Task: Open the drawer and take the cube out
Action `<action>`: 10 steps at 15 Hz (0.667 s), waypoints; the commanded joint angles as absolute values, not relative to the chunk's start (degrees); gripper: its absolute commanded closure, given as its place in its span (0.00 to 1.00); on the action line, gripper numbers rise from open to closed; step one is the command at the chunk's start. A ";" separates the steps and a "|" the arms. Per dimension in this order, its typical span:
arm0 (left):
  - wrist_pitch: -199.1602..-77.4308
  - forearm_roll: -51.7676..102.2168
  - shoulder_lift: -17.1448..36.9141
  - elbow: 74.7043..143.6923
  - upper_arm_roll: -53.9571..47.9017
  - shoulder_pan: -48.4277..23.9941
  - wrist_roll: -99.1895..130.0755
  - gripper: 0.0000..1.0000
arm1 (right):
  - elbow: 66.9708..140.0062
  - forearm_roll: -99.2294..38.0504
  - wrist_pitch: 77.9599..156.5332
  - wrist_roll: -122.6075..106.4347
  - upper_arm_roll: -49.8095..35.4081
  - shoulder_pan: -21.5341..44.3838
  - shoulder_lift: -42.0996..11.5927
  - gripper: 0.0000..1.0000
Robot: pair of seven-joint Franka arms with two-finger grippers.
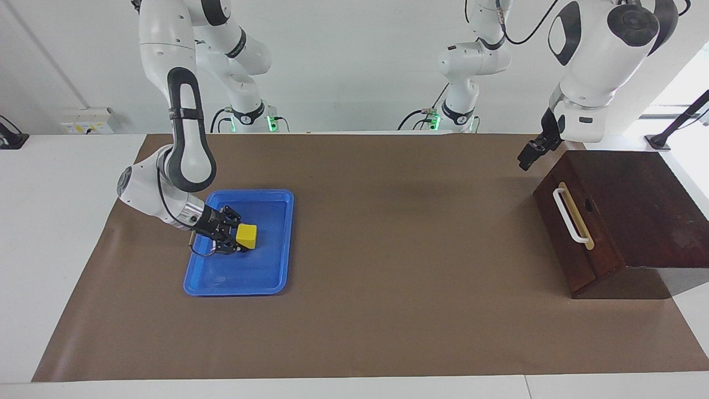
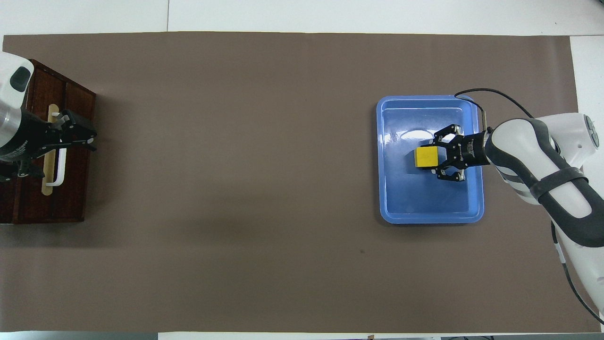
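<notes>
The right gripper (image 1: 237, 239) pinches the yellow cube (image 1: 247, 236) over the blue tray (image 1: 277, 277). The left gripper (image 1: 529, 155), fingers spread, hangs above the closed drawer (image 1: 570, 244). No writing is legible.

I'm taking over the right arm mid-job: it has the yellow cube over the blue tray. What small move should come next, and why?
Probably just open the right gripper. It is shut on the cube, low over the blue tray and inside its rim, so a short release should land it there. The drawer looks closed, and the left gripper, open, hangs above the table beside the box.
</notes>
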State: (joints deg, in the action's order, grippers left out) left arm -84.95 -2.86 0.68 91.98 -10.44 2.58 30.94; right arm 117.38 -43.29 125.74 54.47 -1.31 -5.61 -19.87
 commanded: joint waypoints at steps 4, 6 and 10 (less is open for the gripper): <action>-79.71 0.53 -3.77 94.03 -9.49 2.11 22.08 0.00 | 119.44 -39.55 127.62 52.56 -1.67 -5.89 -19.34 0.00; -79.80 0.61 -3.69 94.04 -9.32 1.67 18.12 0.00 | 119.18 -39.46 127.44 52.65 -1.67 -5.98 -19.34 0.00; -79.63 0.53 -1.77 93.08 -7.38 1.15 15.73 0.00 | 116.81 -39.46 125.34 53.44 -1.58 -6.06 -19.25 0.00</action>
